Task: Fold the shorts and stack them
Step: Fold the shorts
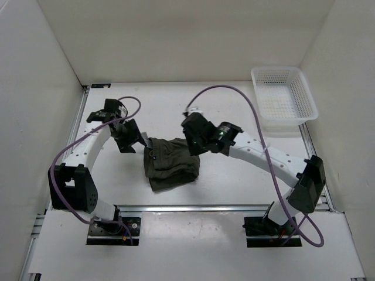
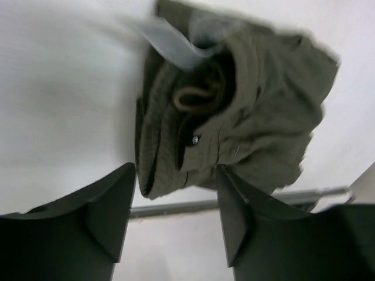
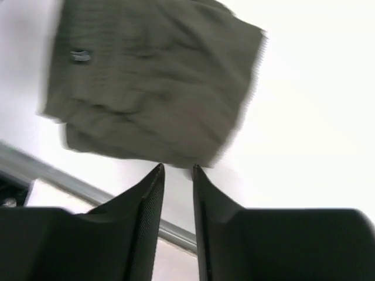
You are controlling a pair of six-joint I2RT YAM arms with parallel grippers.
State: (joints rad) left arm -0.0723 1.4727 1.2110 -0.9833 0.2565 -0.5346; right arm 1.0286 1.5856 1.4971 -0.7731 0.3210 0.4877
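Reaching in from the frame's left with the left pincer [image 1: 130, 140] [image 2: 176, 170] spread wide, just beside the shorts [image 1: 173, 164] [image 2: 246, 111] [image 3: 152, 82]. Angling in from the right with the right pincer [image 1: 190, 140] [image 3: 177, 168] nearly pressed together, empty. Folded into a lumpy bundle mid-bench [image 1: 234, 105], slightly longer up-and-down the frame, waistband facing left.

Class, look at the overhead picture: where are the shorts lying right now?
In the top external view, the shorts lie bunched on the table's near middle, between the left gripper on their left and the right gripper on their right.
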